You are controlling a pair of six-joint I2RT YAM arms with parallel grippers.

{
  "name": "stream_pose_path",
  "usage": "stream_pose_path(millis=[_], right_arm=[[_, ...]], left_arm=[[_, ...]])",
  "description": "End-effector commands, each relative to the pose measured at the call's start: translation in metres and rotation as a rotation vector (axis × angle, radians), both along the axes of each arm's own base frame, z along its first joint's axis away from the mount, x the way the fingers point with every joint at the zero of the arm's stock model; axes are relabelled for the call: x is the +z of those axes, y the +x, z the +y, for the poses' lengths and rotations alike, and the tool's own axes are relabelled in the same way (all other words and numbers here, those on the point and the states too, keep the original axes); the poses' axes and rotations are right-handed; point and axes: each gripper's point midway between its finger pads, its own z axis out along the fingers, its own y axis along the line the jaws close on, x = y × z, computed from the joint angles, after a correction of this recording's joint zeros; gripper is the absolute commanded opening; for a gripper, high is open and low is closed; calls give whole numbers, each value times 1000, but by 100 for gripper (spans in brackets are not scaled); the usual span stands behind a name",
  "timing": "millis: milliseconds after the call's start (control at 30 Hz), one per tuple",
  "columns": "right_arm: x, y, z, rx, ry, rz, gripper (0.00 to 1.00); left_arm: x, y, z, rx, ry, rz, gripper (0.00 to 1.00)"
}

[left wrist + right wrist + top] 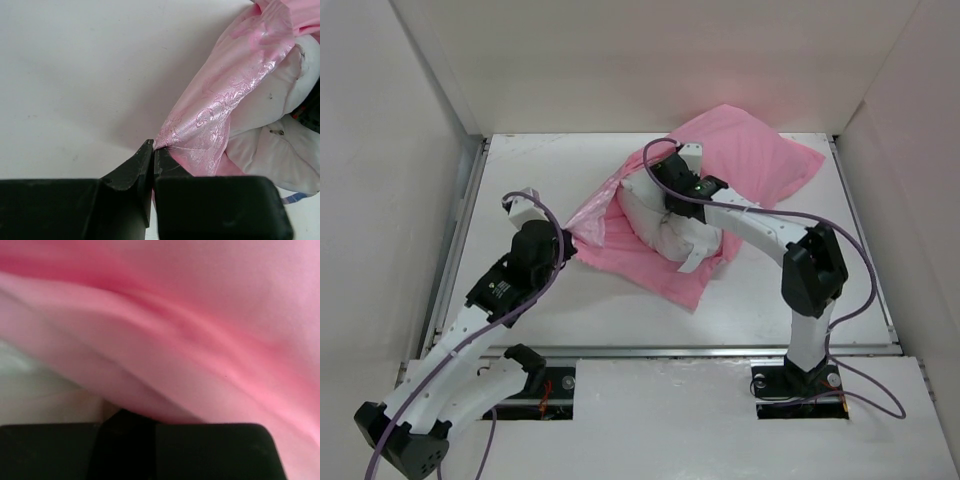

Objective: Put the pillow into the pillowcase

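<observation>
- the pillowcase (760, 150) lies rumpled about the middle of the counter (540, 300), spreading toward the far right corner.
- the pillow (665, 235) sits on it, a white lump still largely bare, with pink cloth under its near edge, along its left side and beyond its far end.
- the left claw (565, 243) is raised at the left corner of the pillowcase. in the left wrist view its fingers (145, 160) are pinched together on the shiny rose-patterned edge (220, 105), which runs taut from the claw (153, 148) up toward the pillow (270, 145).
- the right arm reaches across the top of the pillow, and the right claw (667, 172) is at the pillow's far end, where the pink cloth starts.
- the right wrist view is filled with blurred pink cloth (175, 315) lying over the fingers, so though that claw is shut, i cannot tell whether it has hold of anything.
</observation>
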Motion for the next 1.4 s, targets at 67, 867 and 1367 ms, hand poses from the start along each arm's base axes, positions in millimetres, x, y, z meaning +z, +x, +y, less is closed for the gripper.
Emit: stream_pose_path(millis=[67, 867, 1367], right_arm=[[17, 14, 16, 190, 38, -90, 6], [131, -84, 95, 955, -105, -206, 91], [73, -60, 78, 680, -113, -98, 52]], left_arm=[[47, 20, 14, 86, -6, -144, 0], [12, 85, 97, 270, 1, -28, 100], [-3, 53, -126, -596, -97, -43, 95]])
